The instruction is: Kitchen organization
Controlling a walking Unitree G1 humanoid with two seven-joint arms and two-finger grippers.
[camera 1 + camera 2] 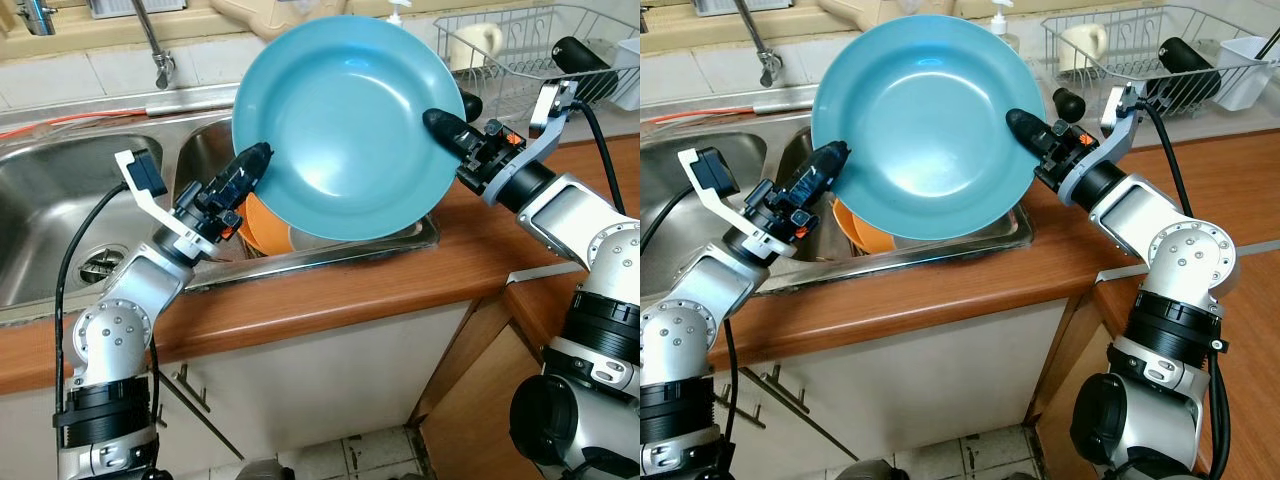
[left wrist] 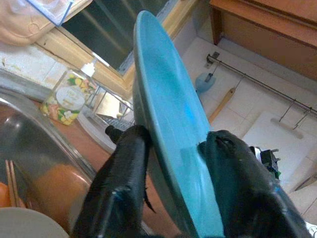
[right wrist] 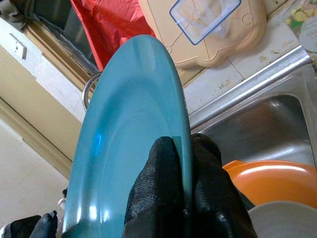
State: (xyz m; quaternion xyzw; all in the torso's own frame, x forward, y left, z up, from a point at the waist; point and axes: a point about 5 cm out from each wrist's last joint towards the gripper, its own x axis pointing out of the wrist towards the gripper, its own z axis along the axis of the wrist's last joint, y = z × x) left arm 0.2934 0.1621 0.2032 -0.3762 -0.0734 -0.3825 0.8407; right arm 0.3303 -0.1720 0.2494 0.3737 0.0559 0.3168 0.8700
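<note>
A large blue plate [image 1: 345, 125] is held up on edge above the right basin of the steel sink [image 1: 330, 256], its hollow face towards me. My left gripper [image 1: 252, 165] is open around its lower left rim; in the left wrist view the two black fingers [image 2: 124, 173] sit on either side of the plate [image 2: 163, 114]. My right gripper [image 1: 440, 122] is shut on the right rim, and the right wrist view shows its fingertips [image 3: 163, 163] pinching the plate's edge [image 3: 133, 129].
An orange dish [image 1: 262, 228] and a pale dish [image 3: 282, 218] lie in the basin under the plate. The left basin [image 1: 60, 200] and faucet [image 1: 155, 45] are at left. A wire dish rack [image 1: 520, 50] with a mug [image 1: 480, 40] stands at the back right on the wooden counter [image 1: 350, 290].
</note>
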